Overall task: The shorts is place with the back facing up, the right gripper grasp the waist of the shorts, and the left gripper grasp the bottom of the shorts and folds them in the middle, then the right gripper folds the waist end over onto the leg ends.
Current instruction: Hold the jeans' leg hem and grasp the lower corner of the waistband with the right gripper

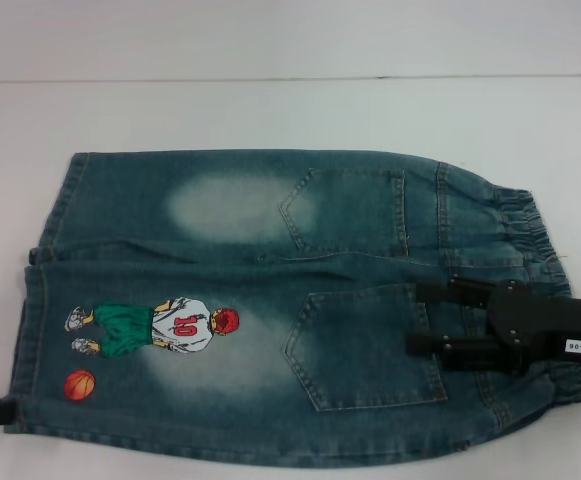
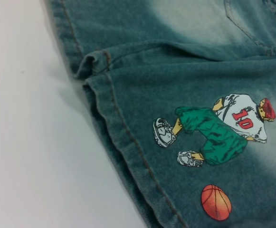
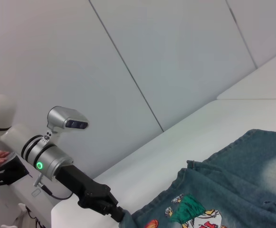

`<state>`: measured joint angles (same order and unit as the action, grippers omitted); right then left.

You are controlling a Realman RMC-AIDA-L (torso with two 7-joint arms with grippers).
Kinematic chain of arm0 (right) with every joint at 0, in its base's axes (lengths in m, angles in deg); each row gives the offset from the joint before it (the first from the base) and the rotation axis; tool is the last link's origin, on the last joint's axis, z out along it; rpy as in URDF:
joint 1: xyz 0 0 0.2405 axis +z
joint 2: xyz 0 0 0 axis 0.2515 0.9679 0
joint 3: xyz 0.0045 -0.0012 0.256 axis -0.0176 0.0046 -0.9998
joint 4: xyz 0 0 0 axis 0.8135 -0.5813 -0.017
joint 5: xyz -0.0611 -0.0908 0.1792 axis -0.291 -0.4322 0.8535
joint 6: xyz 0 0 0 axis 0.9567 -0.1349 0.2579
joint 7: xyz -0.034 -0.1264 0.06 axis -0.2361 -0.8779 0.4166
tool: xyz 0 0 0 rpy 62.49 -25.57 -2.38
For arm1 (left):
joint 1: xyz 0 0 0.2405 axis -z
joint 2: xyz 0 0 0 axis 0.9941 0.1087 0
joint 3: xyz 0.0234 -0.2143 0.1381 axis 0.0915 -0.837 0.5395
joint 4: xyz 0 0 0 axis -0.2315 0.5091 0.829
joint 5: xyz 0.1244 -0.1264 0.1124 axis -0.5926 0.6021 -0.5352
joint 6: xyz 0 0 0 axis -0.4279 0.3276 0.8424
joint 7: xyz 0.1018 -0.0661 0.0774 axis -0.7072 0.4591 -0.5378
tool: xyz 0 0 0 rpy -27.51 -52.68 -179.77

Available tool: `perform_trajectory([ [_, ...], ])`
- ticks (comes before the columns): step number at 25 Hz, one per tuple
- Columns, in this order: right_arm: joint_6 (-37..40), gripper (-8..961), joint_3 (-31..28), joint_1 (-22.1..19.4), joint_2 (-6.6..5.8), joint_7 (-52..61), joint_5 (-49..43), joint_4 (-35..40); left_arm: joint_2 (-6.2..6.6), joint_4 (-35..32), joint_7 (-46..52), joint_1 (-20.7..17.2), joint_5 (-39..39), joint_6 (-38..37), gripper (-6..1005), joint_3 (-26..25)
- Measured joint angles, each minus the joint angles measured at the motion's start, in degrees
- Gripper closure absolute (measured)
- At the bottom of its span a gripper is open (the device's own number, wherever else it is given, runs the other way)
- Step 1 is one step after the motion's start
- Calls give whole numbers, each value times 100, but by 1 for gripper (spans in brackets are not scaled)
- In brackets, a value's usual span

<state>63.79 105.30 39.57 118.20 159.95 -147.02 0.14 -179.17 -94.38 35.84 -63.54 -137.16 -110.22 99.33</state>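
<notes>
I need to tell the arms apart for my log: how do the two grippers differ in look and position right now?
The right gripper is boxy with a white printed label; the left gripper joins a silver wrist cuff and shows no label. The right gripper lies over the shorts at the elastic waist, fingers spread; the left gripper sits at the hem corner near the basketball print. Both are black and two-fingered.

White table (image 1: 270, 110); pale panelled wall (image 3: 176, 57) behind, dark seams.
</notes>
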Motion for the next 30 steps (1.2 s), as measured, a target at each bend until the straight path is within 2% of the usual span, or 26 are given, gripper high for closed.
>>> perform_trajectory([
  [2, 17, 12, -8, -5, 1, 0, 0, 3, 9, 15, 31, -9, 16, 21, 884, 11],
  [8, 56, 14, -60, -10, 2, 0, 0, 15, -5, -26, 6, -17, 68, -104, 957, 35],
  [30, 56, 38, -184, -76, 11, -36, 0, 61, -17, -146, -20, 77, 261, -461, 957, 156],
])
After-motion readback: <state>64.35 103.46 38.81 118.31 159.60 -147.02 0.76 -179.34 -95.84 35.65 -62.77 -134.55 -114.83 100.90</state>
